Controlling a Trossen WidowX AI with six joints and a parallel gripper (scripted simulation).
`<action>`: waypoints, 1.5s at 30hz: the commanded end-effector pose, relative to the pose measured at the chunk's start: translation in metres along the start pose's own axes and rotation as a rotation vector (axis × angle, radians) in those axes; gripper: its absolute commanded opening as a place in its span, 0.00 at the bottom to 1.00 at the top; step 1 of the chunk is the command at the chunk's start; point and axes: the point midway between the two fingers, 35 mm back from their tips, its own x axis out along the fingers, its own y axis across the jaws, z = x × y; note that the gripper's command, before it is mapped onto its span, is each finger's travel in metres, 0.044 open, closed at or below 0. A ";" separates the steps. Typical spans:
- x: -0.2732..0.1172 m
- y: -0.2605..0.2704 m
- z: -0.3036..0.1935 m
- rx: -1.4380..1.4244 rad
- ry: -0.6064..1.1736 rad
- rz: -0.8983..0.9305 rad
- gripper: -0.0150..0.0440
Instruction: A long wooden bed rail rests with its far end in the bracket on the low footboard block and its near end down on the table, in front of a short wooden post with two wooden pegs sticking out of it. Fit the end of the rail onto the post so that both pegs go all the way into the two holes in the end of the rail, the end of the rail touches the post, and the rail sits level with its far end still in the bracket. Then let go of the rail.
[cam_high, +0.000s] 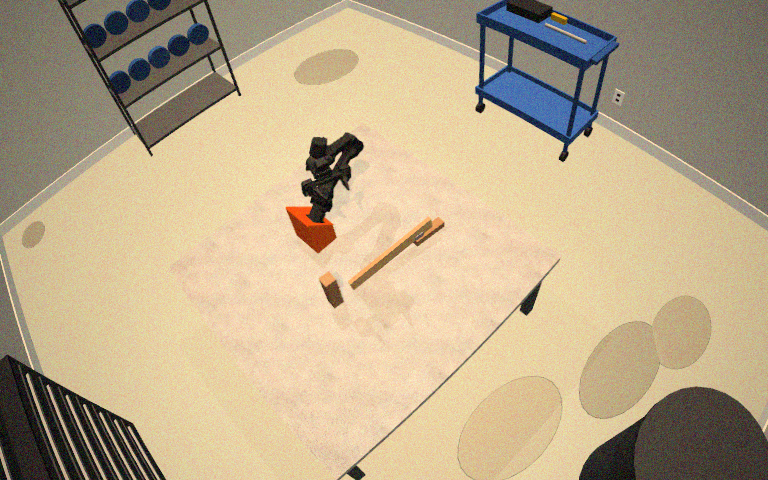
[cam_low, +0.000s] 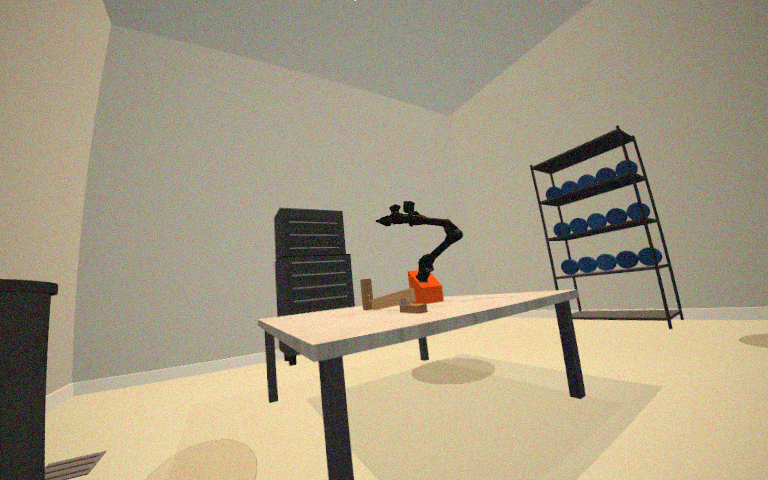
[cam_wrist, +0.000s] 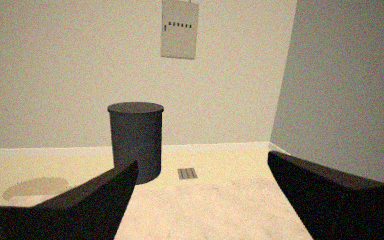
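Note:
The long wooden rail slopes down from the bracket on the low footboard block to the table. Its near end lies a short gap from the upright wooden post and is not on it. The pegs and holes are too small to make out. My gripper is open and empty, high above the table, and touches neither rail nor post. The wrist view shows both fingers apart and none of the wooden parts.
The arm's orange base stands on the table, behind the post and rail in the top view. A shelf rack, a blue cart and a dark bin stand off the table.

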 end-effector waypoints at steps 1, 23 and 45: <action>0.053 0.002 -0.052 -0.216 0.223 0.083 1.00; 0.120 0.072 -0.289 -0.952 0.901 0.830 1.00; 0.087 0.100 -0.366 -1.231 1.010 1.342 1.00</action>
